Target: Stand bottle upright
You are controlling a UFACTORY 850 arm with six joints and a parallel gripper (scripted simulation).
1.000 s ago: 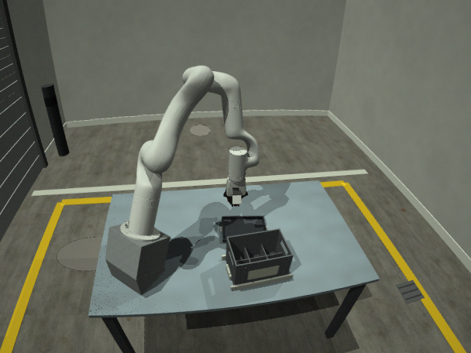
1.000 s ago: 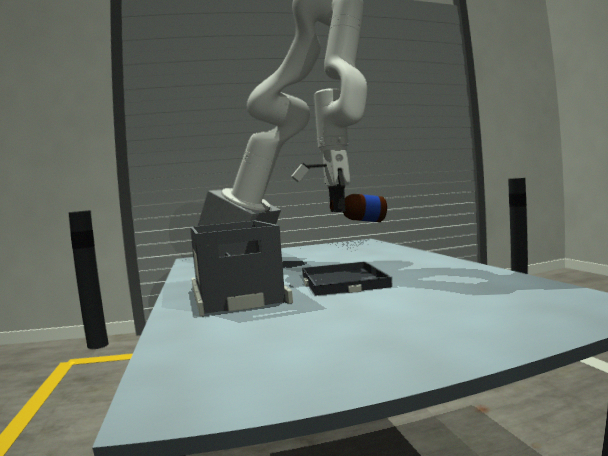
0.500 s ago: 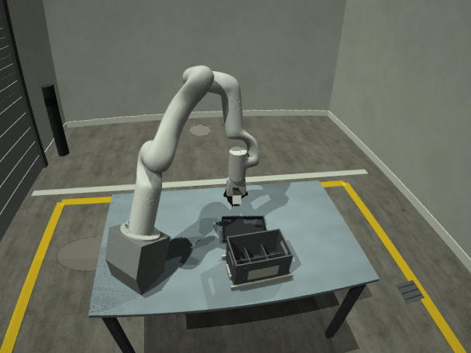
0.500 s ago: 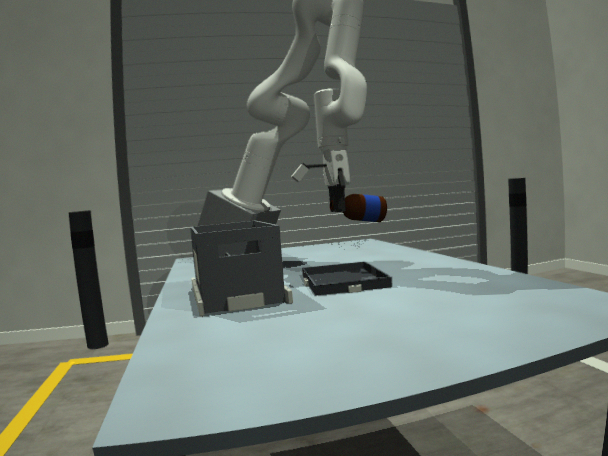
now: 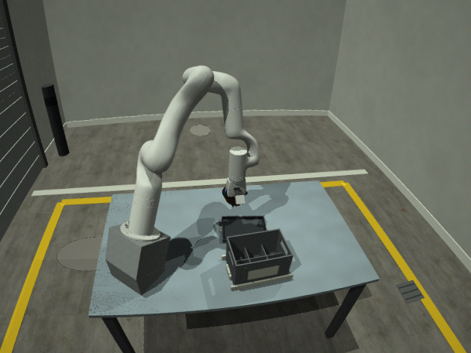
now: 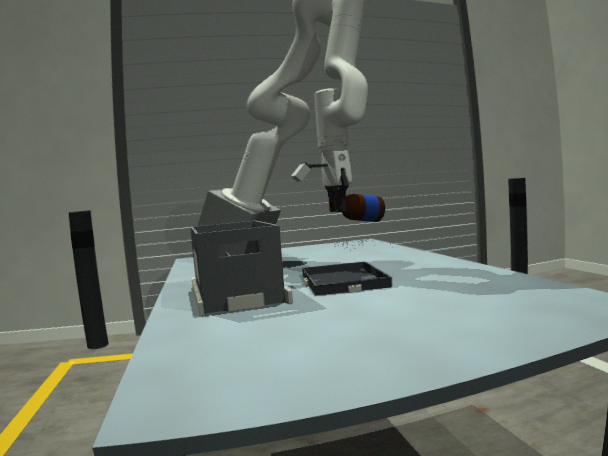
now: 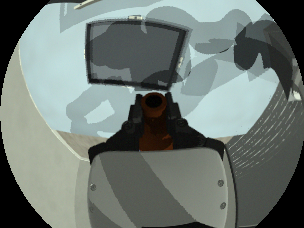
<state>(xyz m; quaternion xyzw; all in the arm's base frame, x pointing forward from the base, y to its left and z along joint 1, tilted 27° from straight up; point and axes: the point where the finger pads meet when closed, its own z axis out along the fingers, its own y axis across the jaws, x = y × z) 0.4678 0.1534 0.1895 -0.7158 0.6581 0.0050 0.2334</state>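
My gripper [image 6: 337, 200] [image 5: 232, 200] [image 7: 154, 102] is shut on the neck of a brown bottle [image 6: 365, 207] [image 7: 155, 129] with a blue label. The bottle hangs on its side in the air, its body sticking out sideways from the fingers. In the top view the bottle is almost hidden behind the wrist. The shallow dark tray [image 6: 372, 281] [image 5: 244, 219] [image 7: 100, 76] lies flat on the table, below the bottle, with nothing in it. In the wrist view the tray lies just beyond the bottle's mouth.
A dark crate [image 5: 259, 267] [image 6: 235, 280] with dividers stands on the table [image 5: 329, 248] [image 6: 350, 360] right beside the tray. The arm's base block [image 5: 135, 259] sits at the table's left side. Black posts [image 6: 87, 280] [image 6: 517, 225] stand on the floor.
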